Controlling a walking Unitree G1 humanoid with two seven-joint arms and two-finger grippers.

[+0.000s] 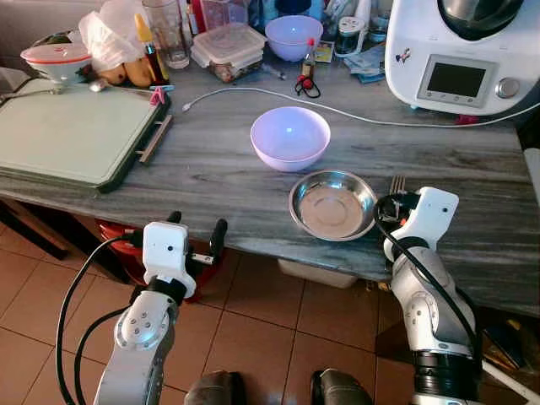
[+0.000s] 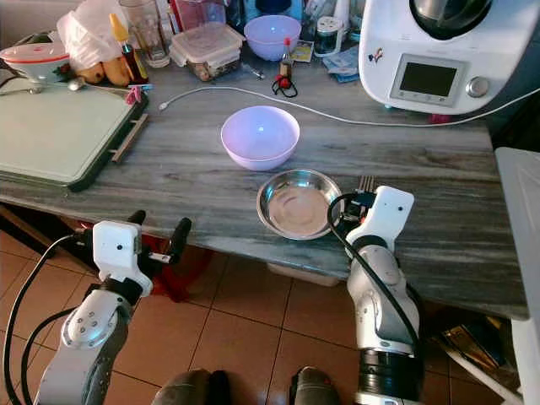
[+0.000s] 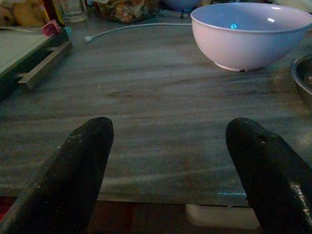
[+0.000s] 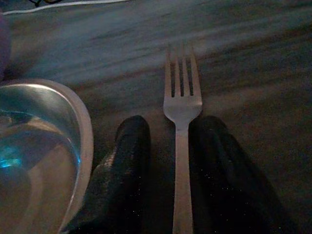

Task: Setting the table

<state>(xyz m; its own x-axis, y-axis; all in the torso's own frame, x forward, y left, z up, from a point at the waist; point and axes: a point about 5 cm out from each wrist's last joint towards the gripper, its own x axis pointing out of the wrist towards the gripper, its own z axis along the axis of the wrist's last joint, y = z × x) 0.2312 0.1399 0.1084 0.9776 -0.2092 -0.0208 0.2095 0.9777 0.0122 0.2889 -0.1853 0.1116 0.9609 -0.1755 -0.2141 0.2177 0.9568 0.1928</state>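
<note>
A steel plate [image 1: 332, 204] lies near the front edge of the grey marbled table [image 1: 211, 169], with a lilac bowl [image 1: 290, 137] just behind it. A fork [image 4: 181, 97] lies flat on the table to the right of the plate, tines pointing away from me. My right gripper [image 1: 395, 201] rests low at the table's edge, its two fingers [image 4: 131, 146] open on either side of the fork's handle. My left gripper [image 1: 197, 226] hovers open and holds nothing, off the front edge and left of the plate, facing the bowl [image 3: 251, 34].
A green board [image 1: 67, 131] covers the table's left end. A white kitchen machine [image 1: 460, 51] stands at the back right, with a white cable [image 1: 354, 114] running across the table behind the bowl. Containers, a glass and a second bowl [image 1: 293, 34] crowd the back.
</note>
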